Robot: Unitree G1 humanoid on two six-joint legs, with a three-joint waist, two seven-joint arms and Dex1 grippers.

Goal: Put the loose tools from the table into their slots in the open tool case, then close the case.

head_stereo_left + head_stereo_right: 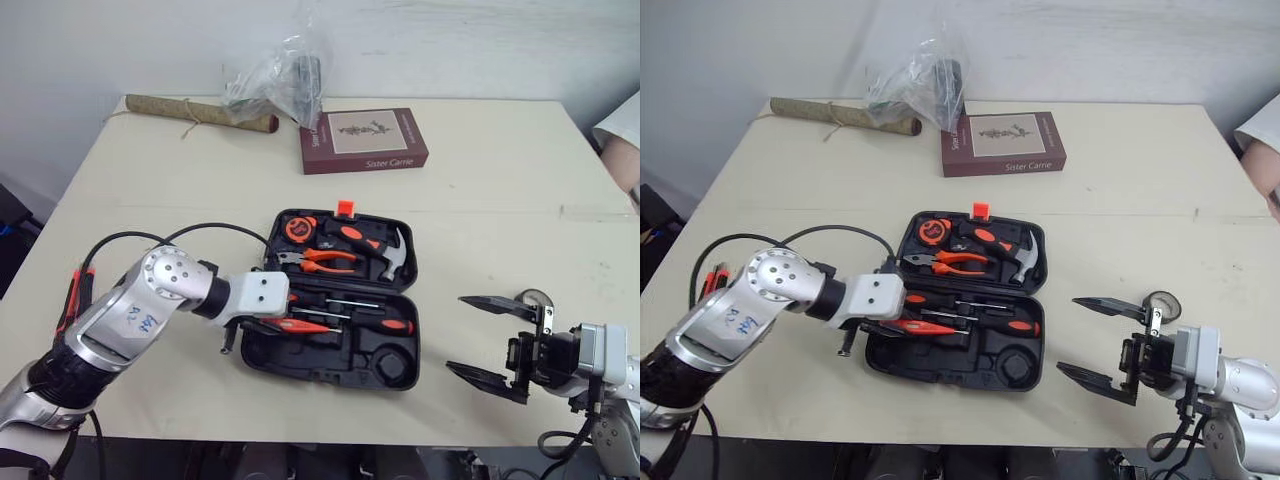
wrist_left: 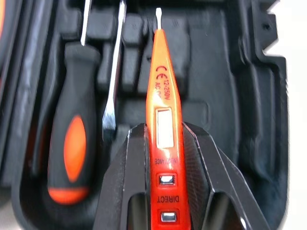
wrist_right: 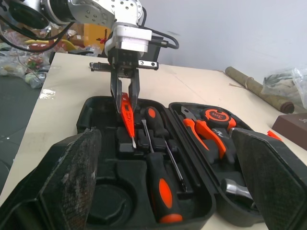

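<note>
Hanging tip-first over the front half of the open tool case [image 1: 320, 372], the orange tester screwdriver [image 2: 163, 96] is pinched at its handle end between the fingers of the left gripper [image 2: 164, 132]. Its blade points at the empty moulded recesses just beside a thin bare shaft [image 2: 112, 81] and a black-and-orange screwdriver [image 2: 72, 139], both seated. The pliers [image 1: 325, 260], hammer [image 1: 395, 255] and tape measure [image 1: 298, 228] sit in the far half.

The step in hand looks like seating the tester. The next move calls for lining it up with a long narrow slot, lowering it flat and letting go.

The right gripper [image 1: 455, 333] hovers with fingers spread wide, holding nothing, just right of the case near the worktop's [image 1: 500, 200] front edge.
</note>
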